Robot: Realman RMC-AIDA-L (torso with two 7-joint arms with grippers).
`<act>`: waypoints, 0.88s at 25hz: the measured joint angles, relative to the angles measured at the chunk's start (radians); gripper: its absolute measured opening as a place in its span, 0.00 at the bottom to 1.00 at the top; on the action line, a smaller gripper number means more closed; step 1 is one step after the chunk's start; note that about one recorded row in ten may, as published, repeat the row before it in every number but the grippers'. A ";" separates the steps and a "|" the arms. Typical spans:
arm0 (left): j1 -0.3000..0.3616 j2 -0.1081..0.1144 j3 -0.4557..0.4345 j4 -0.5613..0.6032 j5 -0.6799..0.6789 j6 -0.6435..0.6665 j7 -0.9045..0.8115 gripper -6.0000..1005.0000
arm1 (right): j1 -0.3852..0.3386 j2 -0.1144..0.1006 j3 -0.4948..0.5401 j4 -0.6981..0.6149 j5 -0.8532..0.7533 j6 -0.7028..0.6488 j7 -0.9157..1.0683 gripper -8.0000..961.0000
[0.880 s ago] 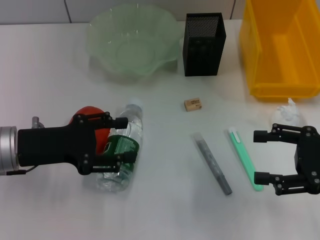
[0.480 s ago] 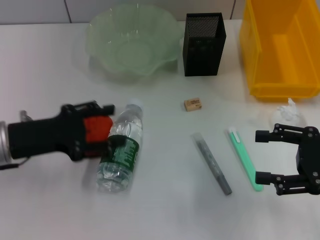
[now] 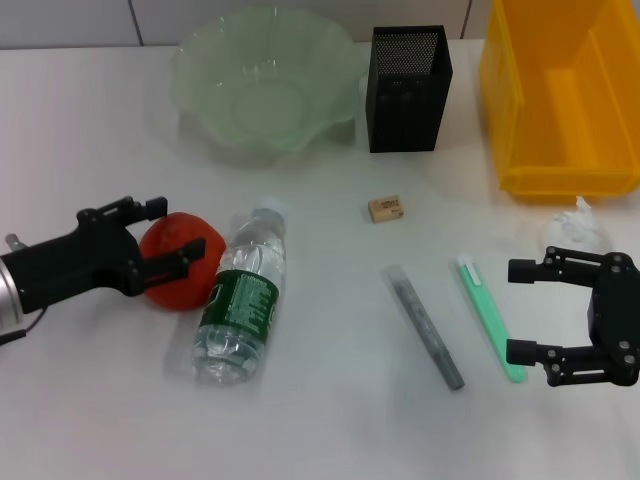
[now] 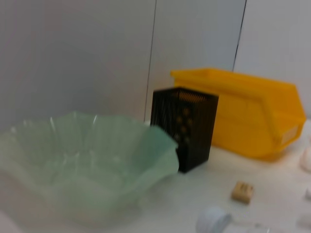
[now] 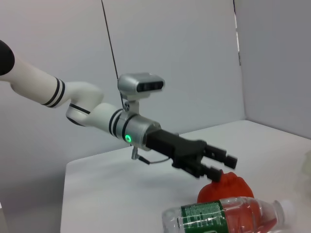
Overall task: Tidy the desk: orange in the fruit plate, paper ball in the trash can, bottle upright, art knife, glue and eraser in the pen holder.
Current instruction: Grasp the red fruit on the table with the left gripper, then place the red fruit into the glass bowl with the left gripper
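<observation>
My left gripper (image 3: 172,232) hovers close to the orange (image 3: 178,262) beside the bottle (image 3: 241,296), fingers apart, not yet clamped. It looks smooth, round, firm: I'd grip across its widest middle.

My right gripper (image 3: 524,312) hangs open and empty, well apart from the bottle.

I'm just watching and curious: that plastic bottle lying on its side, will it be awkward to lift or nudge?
Probably a bit. The bottle lies flat and is round, so a sideways nudge would likely roll it, perhaps toward the orange beside it. It looks nearly empty, so likely light. Its thin clear plastic may dent under a firm squeeze.

Translucent glassy fruit plate (image 3: 262,85), black mesh pen holder (image 3: 408,90), glossy yellow plastic trash can (image 3: 560,95)
</observation>
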 joint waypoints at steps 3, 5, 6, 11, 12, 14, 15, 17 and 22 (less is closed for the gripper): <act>-0.007 -0.001 0.042 -0.045 0.001 -0.079 0.024 0.75 | 0.002 0.000 0.002 0.000 0.000 0.000 0.000 0.88; -0.008 -0.001 0.046 -0.048 0.001 -0.085 0.025 0.75 | 0.001 -0.001 0.004 0.000 0.000 0.000 0.000 0.88; -0.008 -0.001 0.049 -0.047 0.001 -0.087 0.025 0.75 | 0.001 -0.001 0.004 -0.001 0.000 0.000 0.000 0.88; -0.008 0.000 0.051 -0.043 0.000 -0.107 0.014 0.69 | -0.001 -0.001 0.005 -0.001 0.000 0.009 0.000 0.88; -0.008 -0.001 0.052 -0.042 0.000 -0.114 0.014 0.67 | -0.001 -0.001 0.005 0.000 0.000 0.014 0.000 0.88; -0.011 -0.002 0.057 -0.042 0.000 -0.121 0.015 0.63 | -0.001 -0.001 0.005 0.001 0.000 0.022 0.000 0.88; -0.012 -0.002 0.059 -0.042 0.000 -0.122 0.016 0.61 | -0.001 -0.001 0.005 0.001 0.000 0.024 0.000 0.88; -0.012 -0.004 0.058 -0.038 -0.005 -0.115 0.016 0.57 | -0.001 0.000 0.005 0.001 0.000 0.025 0.000 0.88; 0.000 -0.003 0.048 0.024 -0.151 -0.030 0.013 0.40 | -0.003 0.000 0.005 -0.001 0.000 0.024 0.000 0.88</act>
